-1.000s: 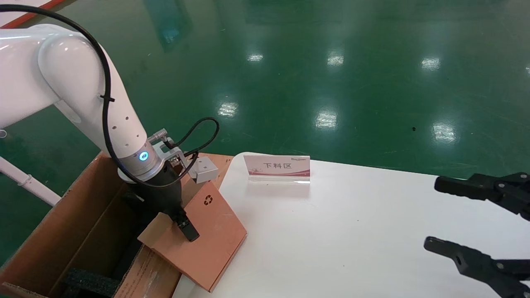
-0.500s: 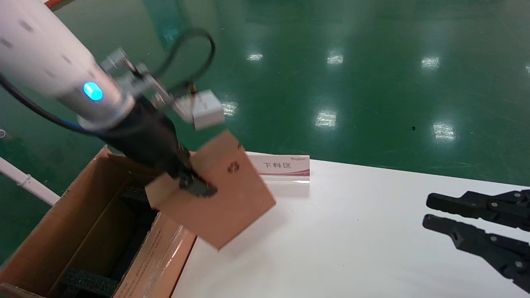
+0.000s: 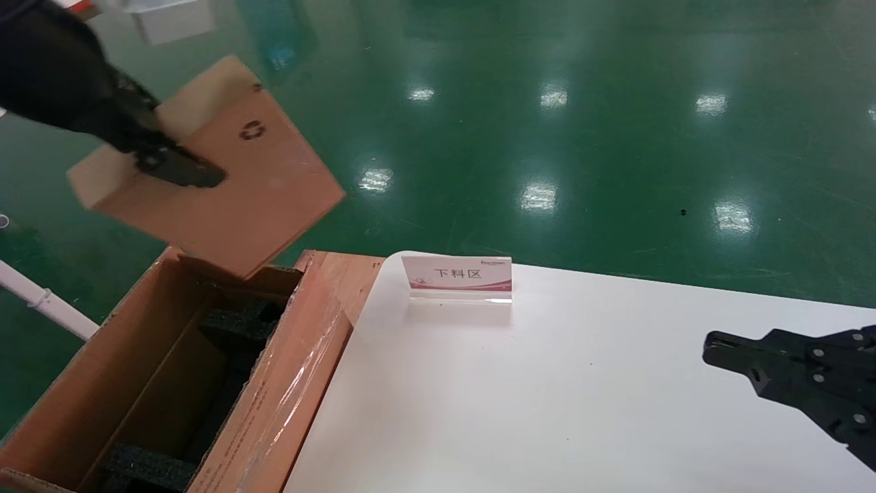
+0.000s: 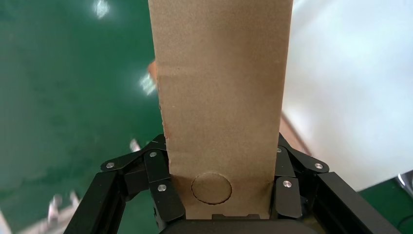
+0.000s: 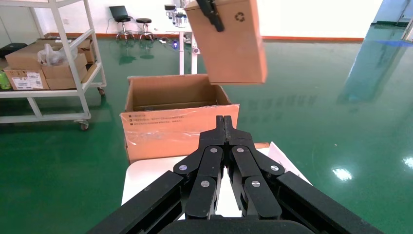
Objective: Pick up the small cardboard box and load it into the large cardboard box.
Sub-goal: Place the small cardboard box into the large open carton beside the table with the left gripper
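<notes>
The small cardboard box (image 3: 233,185), orange-brown with a recycling symbol, hangs tilted in the air above the far end of the large cardboard box (image 3: 274,390). My left gripper (image 3: 174,168) is shut on its upper left edge. In the left wrist view the small cardboard box (image 4: 221,87) fills the gap between both fingers of the left gripper (image 4: 224,168). The large carton stands open beside the table's left edge, with black foam (image 3: 239,318) inside. The right wrist view shows the small box (image 5: 234,44) over the large box (image 5: 180,129). My right gripper (image 3: 715,342) (image 5: 224,121) hovers shut over the table's right side.
A white table (image 3: 547,397) carries a small standing sign (image 3: 457,277) near its far edge. Green floor lies beyond. A white pipe (image 3: 41,301) runs left of the large carton. The right wrist view shows a shelf rack with cartons (image 5: 44,58) farther off.
My left gripper has lifted the small box from the large carton's rim, up and to the left. The right gripper's fingers have gone from open to shut.
</notes>
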Robot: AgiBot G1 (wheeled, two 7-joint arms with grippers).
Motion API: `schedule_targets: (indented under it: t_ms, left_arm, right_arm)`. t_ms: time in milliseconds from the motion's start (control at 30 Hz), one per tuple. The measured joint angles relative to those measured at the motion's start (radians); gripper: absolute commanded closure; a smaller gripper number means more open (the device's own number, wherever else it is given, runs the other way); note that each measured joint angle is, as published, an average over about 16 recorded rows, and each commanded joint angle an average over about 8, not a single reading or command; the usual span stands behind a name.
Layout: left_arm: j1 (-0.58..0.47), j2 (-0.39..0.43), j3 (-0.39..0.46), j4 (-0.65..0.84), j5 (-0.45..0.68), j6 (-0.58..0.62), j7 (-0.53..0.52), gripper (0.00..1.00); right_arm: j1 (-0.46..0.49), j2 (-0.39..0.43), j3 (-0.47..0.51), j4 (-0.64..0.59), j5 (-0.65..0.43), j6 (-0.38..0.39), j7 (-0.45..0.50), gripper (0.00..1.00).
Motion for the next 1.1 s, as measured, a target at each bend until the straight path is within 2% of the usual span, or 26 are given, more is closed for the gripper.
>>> schedule_targets:
  t_ms: [333, 600, 1100]
  left_arm:
    - [-0.050, -0.029, 0.250, 0.050, 0.012, 0.002, -0.030, 1.00]
    - [-0.031, -0.081, 0.372, 0.096, -0.007, -0.015, -0.056, 1.00]
    - [0.085, -0.183, 0.440, 0.220, -0.040, -0.100, -0.052, 1.00]
  right_arm:
    - [0.000, 0.000, -0.001, 0.000, 0.000, 0.000, 0.000, 1.00]
    - [0.000, 0.000, -0.001, 0.000, 0.001, 0.000, -0.001, 0.00]
    - [0.000, 0.001, -0.002, 0.000, 0.001, 0.001, -0.001, 0.00]
